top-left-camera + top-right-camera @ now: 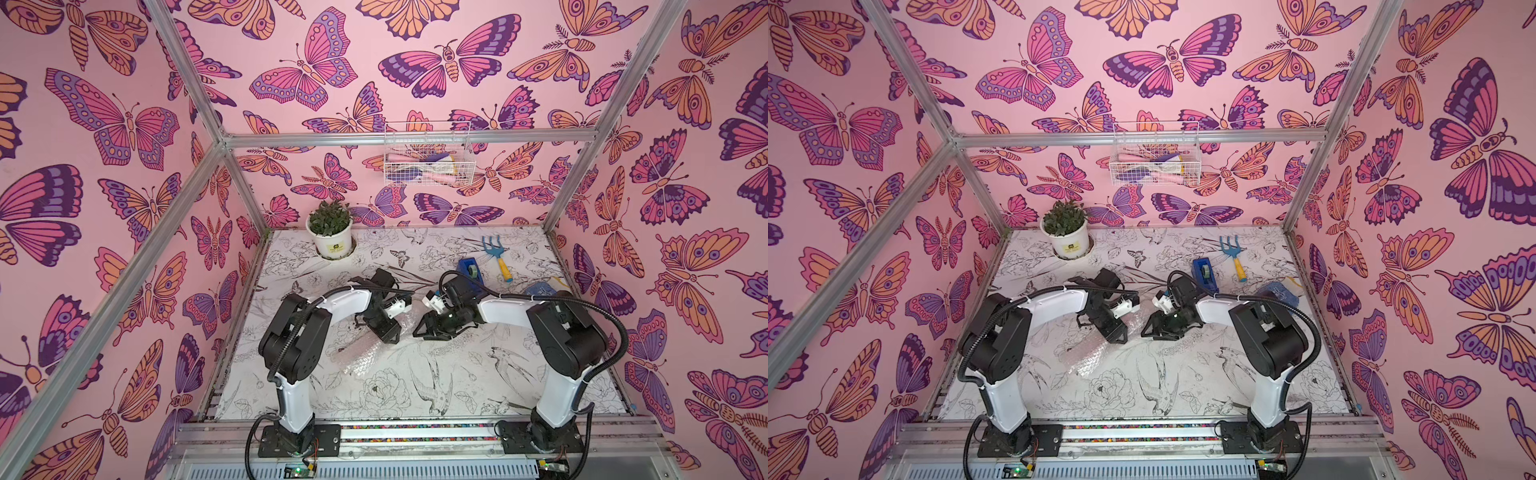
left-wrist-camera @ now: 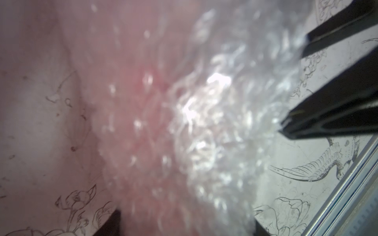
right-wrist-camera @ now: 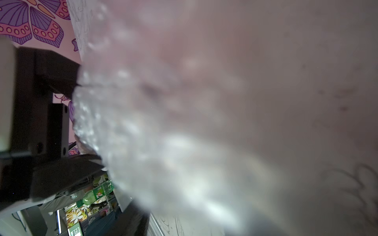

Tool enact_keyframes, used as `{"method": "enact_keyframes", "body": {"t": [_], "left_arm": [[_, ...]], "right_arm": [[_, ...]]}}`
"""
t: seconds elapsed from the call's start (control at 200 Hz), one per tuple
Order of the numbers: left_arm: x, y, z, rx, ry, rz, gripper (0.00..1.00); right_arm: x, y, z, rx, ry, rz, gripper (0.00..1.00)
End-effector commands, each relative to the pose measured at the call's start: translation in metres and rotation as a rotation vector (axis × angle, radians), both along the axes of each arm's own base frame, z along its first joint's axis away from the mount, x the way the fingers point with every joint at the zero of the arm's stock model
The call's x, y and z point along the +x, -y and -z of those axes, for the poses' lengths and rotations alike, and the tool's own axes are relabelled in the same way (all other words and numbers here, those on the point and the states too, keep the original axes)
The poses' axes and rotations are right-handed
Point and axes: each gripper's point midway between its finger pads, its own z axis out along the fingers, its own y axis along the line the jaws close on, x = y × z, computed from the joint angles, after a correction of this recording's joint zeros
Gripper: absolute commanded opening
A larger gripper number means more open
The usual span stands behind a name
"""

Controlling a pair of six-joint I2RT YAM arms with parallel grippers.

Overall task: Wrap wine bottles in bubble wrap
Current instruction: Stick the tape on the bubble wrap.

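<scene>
Bubble wrap roll (image 1: 357, 357) lies diagonally, near-L to far-centre. L gripper (image 1: 388, 334) clamps its far end; R gripper (image 1: 417, 330), jaws apart, sits just beside that end, on the R.

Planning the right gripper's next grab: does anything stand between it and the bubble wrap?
Nothing visible does. The right gripper stands open right at one end of the bubble wrap roll; the left gripper holds the roll just beside it.

Top views bright, even; wrist views blurred, glare on bubble wrap (image 2: 204, 114)
</scene>
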Motion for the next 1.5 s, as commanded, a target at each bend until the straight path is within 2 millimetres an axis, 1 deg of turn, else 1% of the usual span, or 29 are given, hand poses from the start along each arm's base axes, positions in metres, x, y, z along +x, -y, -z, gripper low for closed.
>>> {"method": "enact_keyframes", "body": {"t": [0.0, 0.105, 0.16, 0.19, 0.225, 0.235, 0.24, 0.26, 0.291, 0.301, 0.331, 0.366, 0.396, 0.511, 0.521, 0.536, 0.716, 0.872, 1.057, 1.132, 1.182, 1.277, 1.388, 1.493], "left_arm": [[-0.015, -0.006, 0.009, 0.04, -0.078, 0.01, 0.33], [-0.015, -0.007, 0.01, 0.045, -0.08, 0.01, 0.33], [-0.015, -0.008, 0.009, 0.046, -0.078, 0.01, 0.33], [-0.015, -0.008, 0.009, 0.048, -0.078, 0.011, 0.33], [-0.015, -0.008, 0.009, 0.049, -0.08, 0.011, 0.33], [-0.015, -0.008, 0.009, 0.05, -0.079, 0.011, 0.33], [-0.015, -0.008, 0.009, 0.05, -0.079, 0.011, 0.33], [-0.015, -0.009, 0.009, 0.05, -0.08, 0.011, 0.33], [-0.016, -0.009, 0.009, 0.051, -0.08, 0.013, 0.33], [-0.015, -0.008, 0.009, 0.051, -0.079, 0.013, 0.33], [-0.015, -0.008, 0.009, 0.051, -0.079, 0.012, 0.33], [-0.015, -0.008, 0.009, 0.049, -0.079, 0.013, 0.33], [-0.015, -0.008, 0.009, 0.048, -0.081, 0.011, 0.33], [-0.015, -0.007, 0.009, 0.044, -0.086, 0.008, 0.33], [-0.015, -0.006, 0.009, 0.044, -0.087, 0.008, 0.33], [-0.015, -0.006, 0.009, 0.043, -0.087, 0.007, 0.33], [-0.015, -0.006, 0.008, 0.038, -0.089, 0.006, 0.33], [-0.016, -0.006, 0.008, 0.037, -0.09, 0.009, 0.33], [-0.018, -0.006, 0.007, 0.032, -0.095, 0.011, 0.33], [-0.018, -0.005, 0.006, 0.03, -0.094, 0.011, 0.33], [-0.017, -0.006, 0.007, 0.033, -0.092, 0.011, 0.33], [-0.017, -0.006, 0.005, 0.035, -0.088, 0.012, 0.33], [-0.017, -0.008, 0.006, 0.041, -0.088, 0.012, 0.33], [-0.017, -0.008, 0.006, 0.041, -0.089, 0.012, 0.33]], "right_arm": [[-0.01, 0.024, 0.008, -0.08, -0.028, 0.041, 0.65], [-0.016, 0.029, -0.001, -0.076, 0.002, 0.026, 0.72], [-0.021, 0.03, -0.009, -0.058, 0.031, 0.01, 0.72], [-0.022, 0.029, -0.016, -0.041, 0.056, -0.003, 0.7], [-0.024, 0.027, -0.026, -0.011, 0.087, -0.022, 0.63], [-0.026, 0.026, -0.03, 0.003, 0.098, -0.029, 0.58], [-0.026, 0.026, -0.03, 0.003, 0.098, -0.029, 0.58], [-0.027, 0.025, -0.036, 0.024, 0.113, -0.038, 0.52], [-0.028, 0.021, -0.042, 0.051, 0.123, -0.051, 0.35], [-0.028, 0.02, -0.051, 0.071, 0.147, -0.056, 0.3], [-0.029, 0.016, -0.061, 0.105, 0.167, -0.066, 0.17], [-0.029, 0.01, -0.069, 0.138, 0.182, -0.077, 0.06], [-0.028, 0.003, -0.076, 0.162, 0.193, -0.084, 0.0], [-0.02, -0.023, -0.09, 0.242, 0.217, -0.084, 0.0], [-0.02, -0.026, -0.084, 0.238, 0.199, -0.083, 0.0], [-0.018, -0.029, -0.082, 0.243, 0.193, -0.078, 0.0], [0.004, -0.062, -0.072, 0.338, 0.15, -0.017, 0.0], [0.017, -0.076, -0.063, 0.364, 0.139, 0.03, 0.0], [0.033, -0.079, -0.048, 0.371, 0.139, 0.119, 0.0], [0.035, -0.08, -0.041, 0.366, 0.124, 0.13, 0.0], [0.033, -0.08, -0.038, 0.369, 0.11, 0.127, 0.0], [0.026, -0.074, -0.042, 0.384, 0.113, 0.122, 0.0], [0.016, -0.058, -0.043, 0.357, 0.126, 0.124, 0.0], [0.007, -0.043, -0.033, 0.289, 0.128, 0.118, 0.0]]}}
